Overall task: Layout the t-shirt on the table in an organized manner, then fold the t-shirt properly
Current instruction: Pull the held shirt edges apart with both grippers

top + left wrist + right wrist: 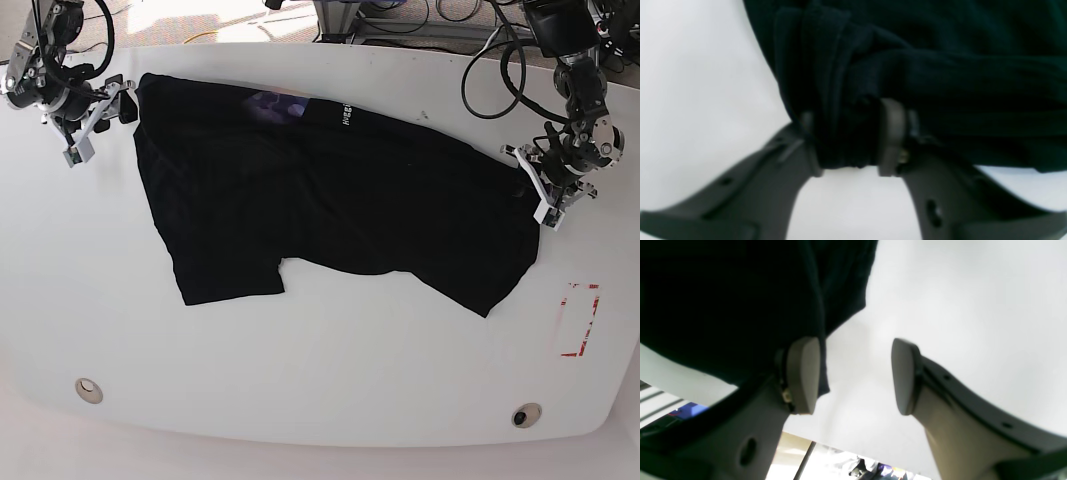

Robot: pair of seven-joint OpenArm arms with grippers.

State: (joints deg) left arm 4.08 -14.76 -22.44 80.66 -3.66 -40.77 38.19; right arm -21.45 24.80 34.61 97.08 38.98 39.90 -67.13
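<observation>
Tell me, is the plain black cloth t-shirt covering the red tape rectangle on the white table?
No, the t-shirt lies apart from the red tape rectangle, which sits bare near the table's edge.

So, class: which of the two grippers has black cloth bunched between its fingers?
The left gripper: its wrist view shows a fold of the t-shirt pinched between its pads. The right gripper stands open, with only white table in its gap.

Your right hand [855, 375] hangs with jaws apart over the white table [957, 306]; the black t-shirt [723, 300] drapes behind the left pad [801, 373].
</observation>
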